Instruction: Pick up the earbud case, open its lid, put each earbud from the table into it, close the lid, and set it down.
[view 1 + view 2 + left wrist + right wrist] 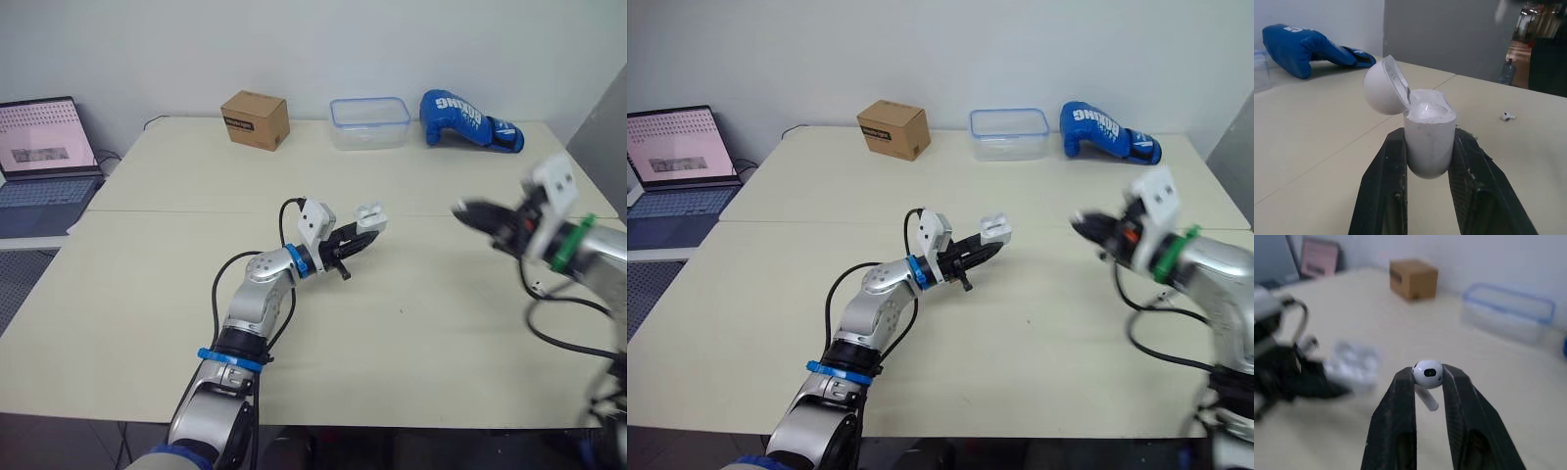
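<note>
Beige tabletop (441,323), seam running across mid-way. Left end effector (1429,147) pinches the earbud case (1429,125) over the middle, lid flipped open. Right end effector (465,212), well apart to the right, pinches 1 earbud (1428,373). A 2nd earbud (1507,116) lies on the tabletop. Far edge: cardboard box (256,119), clear container (369,122), blue boxing glove (468,119). Laptop (44,157) off left, white wall (294,49) behind.

White earbud case (1429,147), lid (1382,85) open, held in left gripper (358,238), one white earbud (1427,373) pinched in right gripper (470,213), second earbud (1507,116) lying on table (1312,127)
</note>
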Action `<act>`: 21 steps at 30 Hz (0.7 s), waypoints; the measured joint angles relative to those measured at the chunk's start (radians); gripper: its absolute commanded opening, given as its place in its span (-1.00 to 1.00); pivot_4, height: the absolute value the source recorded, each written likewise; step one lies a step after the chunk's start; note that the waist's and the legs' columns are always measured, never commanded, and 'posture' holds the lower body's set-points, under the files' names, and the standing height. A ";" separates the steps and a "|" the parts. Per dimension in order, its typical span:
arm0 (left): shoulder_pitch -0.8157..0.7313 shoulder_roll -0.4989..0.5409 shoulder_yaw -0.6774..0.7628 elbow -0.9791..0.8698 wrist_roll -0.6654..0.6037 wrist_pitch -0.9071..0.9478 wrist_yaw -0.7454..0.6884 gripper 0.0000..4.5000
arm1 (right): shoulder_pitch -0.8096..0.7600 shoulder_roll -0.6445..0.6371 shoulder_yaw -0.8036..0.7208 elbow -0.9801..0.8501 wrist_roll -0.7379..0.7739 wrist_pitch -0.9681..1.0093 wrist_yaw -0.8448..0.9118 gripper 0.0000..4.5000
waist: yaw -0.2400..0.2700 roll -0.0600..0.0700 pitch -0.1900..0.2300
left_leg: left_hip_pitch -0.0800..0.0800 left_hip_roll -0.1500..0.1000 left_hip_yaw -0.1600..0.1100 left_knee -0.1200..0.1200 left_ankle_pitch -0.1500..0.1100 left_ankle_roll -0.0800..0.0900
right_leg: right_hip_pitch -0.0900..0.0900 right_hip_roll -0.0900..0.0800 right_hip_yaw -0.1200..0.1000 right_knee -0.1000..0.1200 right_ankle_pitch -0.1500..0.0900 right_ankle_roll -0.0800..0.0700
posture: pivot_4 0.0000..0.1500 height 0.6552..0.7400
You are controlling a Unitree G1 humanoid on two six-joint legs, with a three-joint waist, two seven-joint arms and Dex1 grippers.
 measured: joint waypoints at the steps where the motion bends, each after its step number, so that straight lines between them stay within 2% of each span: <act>1: -0.016 -0.013 -0.002 0.015 0.000 -0.008 0.000 -0.67 | -0.011 0.042 0.028 -0.033 0.007 0.003 -0.041 -0.83 | 0.003 0.000 0.000 | -0.003 -0.001 0.000 0.001 0.000 0.000 | -0.003 0.000 0.000 0.000 0.000 0.000 | 1.00 1.00; 4: -0.063 -0.044 -0.003 0.065 0.000 -0.032 -0.001 -0.67 | -0.017 0.161 0.087 -0.062 -0.023 -0.001 -0.175 -0.83 | -0.001 0.000 0.000 | -0.005 -0.002 0.000 0.001 0.000 0.000 | -0.005 -0.001 0.002 0.001 0.000 -0.001 | 1.00 1.00; 9: -0.102 -0.058 0.003 0.104 -0.001 -0.051 -0.001 -0.67 | -0.003 0.239 0.141 -0.060 -0.067 -0.007 -0.295 -0.83 | -0.015 0.002 -0.001 | -0.004 0.000 0.000 0.000 0.001 -0.002 | -0.007 0.002 0.002 0.004 0.001 -0.001 | 1.00 1.00; 21: -0.143 -0.057 0.022 0.125 -0.005 -0.068 -0.012 -0.67 | 0.077 0.259 0.180 -0.003 -0.117 -0.068 -0.341 -0.83 | -0.034 0.002 -0.002 | -0.003 0.000 0.000 -0.001 0.001 -0.002 | -0.007 0.002 0.002 0.004 0.001 -0.001 | 1.00 1.00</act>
